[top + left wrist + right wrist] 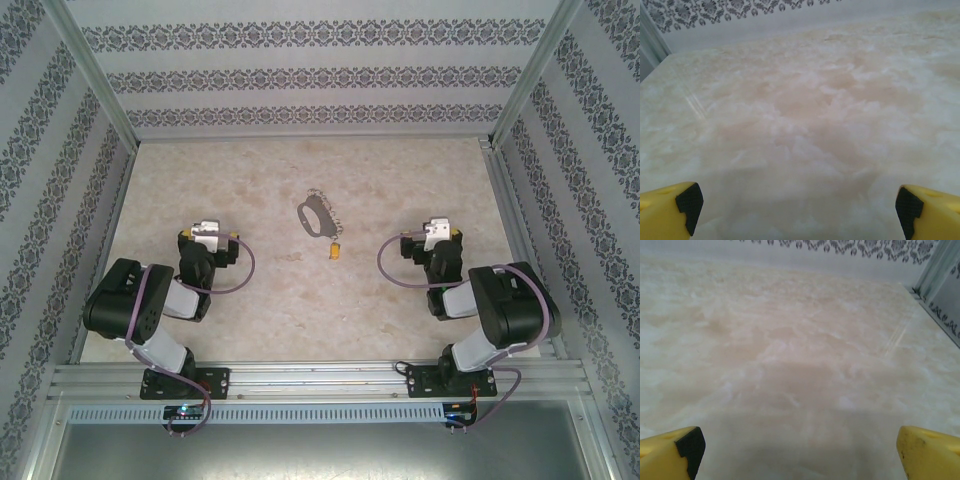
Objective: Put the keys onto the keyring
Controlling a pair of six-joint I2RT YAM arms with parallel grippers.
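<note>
The grey oval keyring (313, 216) lies on the marble tabletop near the middle, with a short chain of small silvery rings trailing toward the right. Just below its chain end lies the tiny key (336, 248) with a yellow-orange head. My left gripper (208, 232) rests to the left of them, reaching forward from its base. My right gripper (436, 232) sits to their right. Both wrist views show yellow fingers (670, 210) (670, 452) spread wide over bare tabletop with nothing between them.
Patterned walls with aluminium posts (92, 75) enclose the table on the left, back and right. An aluminium rail (320, 378) runs along the near edge under the arm bases. Purple cables (246, 262) loop from each wrist.
</note>
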